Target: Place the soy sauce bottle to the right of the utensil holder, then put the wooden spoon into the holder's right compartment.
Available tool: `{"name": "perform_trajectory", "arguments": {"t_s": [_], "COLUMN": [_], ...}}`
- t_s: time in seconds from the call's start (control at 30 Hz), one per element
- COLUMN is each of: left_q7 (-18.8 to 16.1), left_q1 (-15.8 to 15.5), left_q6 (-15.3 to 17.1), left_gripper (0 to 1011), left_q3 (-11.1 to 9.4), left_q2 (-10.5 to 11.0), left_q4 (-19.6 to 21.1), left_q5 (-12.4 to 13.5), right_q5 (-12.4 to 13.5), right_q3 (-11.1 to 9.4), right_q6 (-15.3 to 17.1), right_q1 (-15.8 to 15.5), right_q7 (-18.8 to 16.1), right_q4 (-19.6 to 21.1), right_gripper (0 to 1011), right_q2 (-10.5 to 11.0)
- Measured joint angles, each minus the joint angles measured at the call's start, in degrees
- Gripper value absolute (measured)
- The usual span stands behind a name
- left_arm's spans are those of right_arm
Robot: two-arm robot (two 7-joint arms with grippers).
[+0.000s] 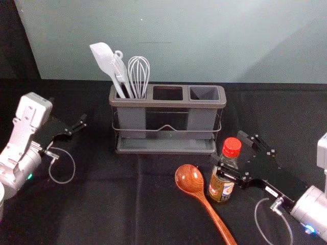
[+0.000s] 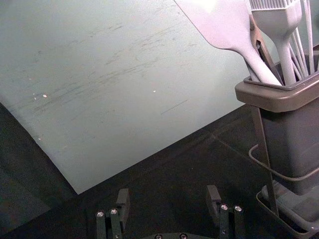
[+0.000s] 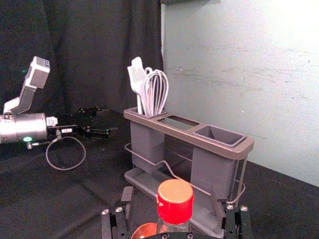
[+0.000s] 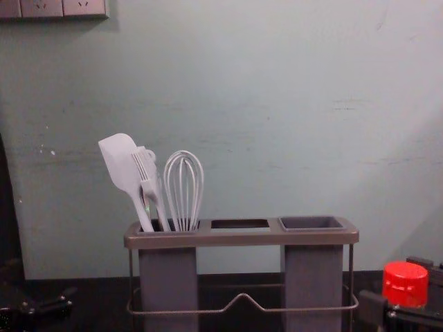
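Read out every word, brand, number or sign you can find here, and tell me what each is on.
None can be read.
Soy sauce bottle: the printed label is too small and blurred to read.
Right arm: the small white sticker is too small to read.
Left arm: the pale stickers are too small to read.

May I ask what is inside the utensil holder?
In the utensil holder, the left compartment holds a spatula, a brush and a whisk, their lower ends hidden by its walls. Nothing sticks out of the right compartment; its floor is hidden.
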State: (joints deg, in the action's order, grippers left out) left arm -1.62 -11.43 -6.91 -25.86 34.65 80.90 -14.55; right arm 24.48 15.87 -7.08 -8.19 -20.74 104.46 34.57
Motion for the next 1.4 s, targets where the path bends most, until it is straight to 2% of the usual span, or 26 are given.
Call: {"name": "perform_trajectory", "arguments": {"t_s": [0.2,0.33,0.37,0.47,0.53,0.57,0.7,1.0,1.4], "left_q7": [0.0,0.0,0.0,0.0,0.0,0.0,0.0,0.0,0.0], "left_q1": [0.0,0.0,0.0,0.0,0.0,0.0,0.0,0.0,0.0], "left_q6": [0.0,0.0,0.0,0.0,0.0,0.0,0.0,0.0,0.0], "left_gripper": [1005,1005,1005,1005,1005,1005,1005,1005,1005], "left_q3": [0.0,0.0,0.0,0.0,0.0,0.0,0.0,0.0,0.0], "left_q2": [0.0,0.0,0.0,0.0,0.0,0.0,0.0,0.0,0.0], "left_q4": [0.0,0.0,0.0,0.0,0.0,0.0,0.0,0.0,0.0], "left_q5": [0.0,0.0,0.0,0.0,0.0,0.0,0.0,0.0,0.0], "right_q5": [-0.2,-0.2,-0.3,-0.5,-0.6,-0.7,-1.1,-1.1,-1.1], "right_q3": [-0.7,-1.2,-1.3,-1.6,-1.7,-1.9,-2.3,-4.0,-9.5], "right_q6": [0.0,0.1,0.1,0.2,0.3,0.4,0.5,0.1,-0.4], "right_q1": [-0.3,-0.4,-0.5,-0.6,-0.7,-0.8,-1.0,-2.1,-3.6], "right_q7": [-0.6,-1.5,-1.6,-2.0,-2.2,-2.4,-2.8,-3.6,-2.4], "right_q4": [0.0,0.0,0.0,0.1,0.2,0.3,0.5,1.6,2.0], "right_gripper": [883,734,734,609,568,507,399,392,392], "right_q2": [-0.7,-1.4,-1.4,-1.7,-1.8,-2.0,-2.3,-2.5,-2.0]}}
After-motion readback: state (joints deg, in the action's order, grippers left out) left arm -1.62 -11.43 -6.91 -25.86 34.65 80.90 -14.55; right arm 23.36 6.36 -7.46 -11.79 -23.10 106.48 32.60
